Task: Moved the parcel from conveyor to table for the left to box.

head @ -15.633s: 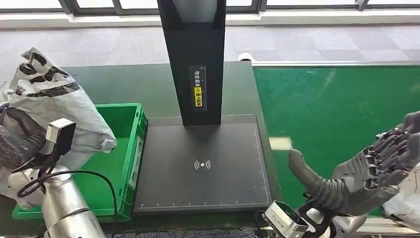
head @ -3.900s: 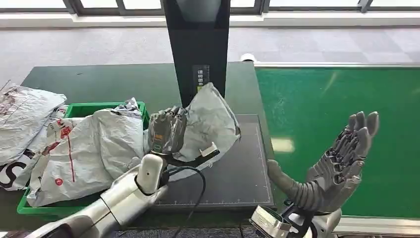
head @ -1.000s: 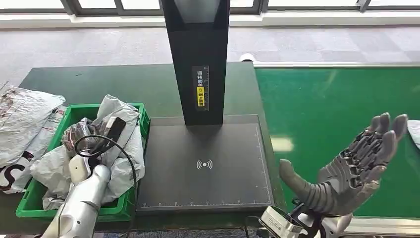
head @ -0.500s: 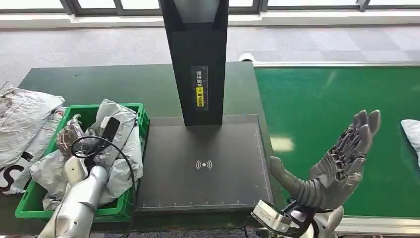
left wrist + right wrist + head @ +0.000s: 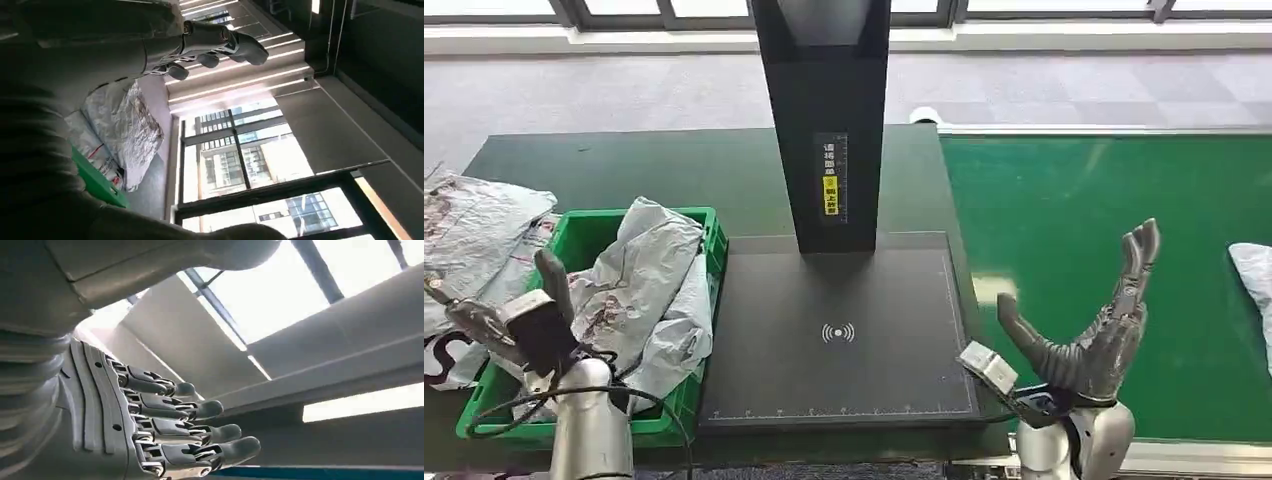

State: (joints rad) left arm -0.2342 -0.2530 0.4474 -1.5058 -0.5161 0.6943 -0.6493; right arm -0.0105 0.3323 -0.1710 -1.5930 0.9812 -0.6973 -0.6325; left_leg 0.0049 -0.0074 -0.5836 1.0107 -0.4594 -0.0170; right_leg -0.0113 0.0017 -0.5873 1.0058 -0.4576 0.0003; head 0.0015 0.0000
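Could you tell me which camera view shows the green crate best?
The head view: the green crate stands whole on the table beside the black scanner pad, with grey parcels heaped in it. The left wrist view catches just a sliver of its green edge under some parcels. The right wrist view looks up past the right hand at the ceiling.

Empty robot hand (image 5: 150, 430), fingers extended

I stand at a parcel-sorting station: a green conveyor belt (image 5: 1104, 200) beyond my right hand (image 5: 1092, 335), a black scanner stand (image 5: 824, 120) ahead, a green crate (image 5: 686, 300) of grey mail bags (image 5: 639, 285) by my left hand (image 5: 519, 320).
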